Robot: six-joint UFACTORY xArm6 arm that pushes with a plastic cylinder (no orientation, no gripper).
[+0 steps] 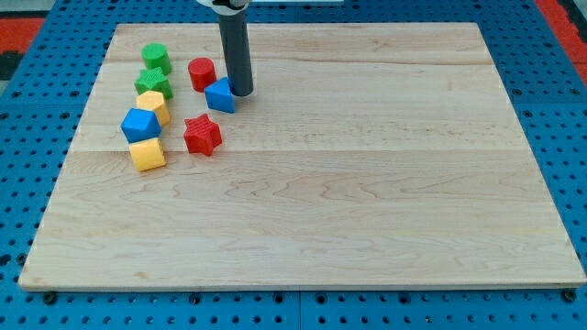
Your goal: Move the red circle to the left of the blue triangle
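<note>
1. Board [367, 183]: one wooden top on one blue pegboard [37, 55].
2. Rod: one, without jaws; my tip [241, 92] touches the blue triangle [220, 95] on its right.
3. Blocks: eight. Two blue, two green, two yellow pieces, one red star [202, 135], one red circle.
4. Red circle [202, 73]: one, just up-left of the triangle.

Our tip [241, 92] rests on the wooden board [367, 202], touching or just beside the right edge of the blue triangle [220, 95]. The red circle [202, 73] lies up-left of the tip, the red star [202, 135] below-left. Farther left cluster two green blocks [153, 70], two yellow blocks [148, 154] and a blue block [140, 124].
</note>
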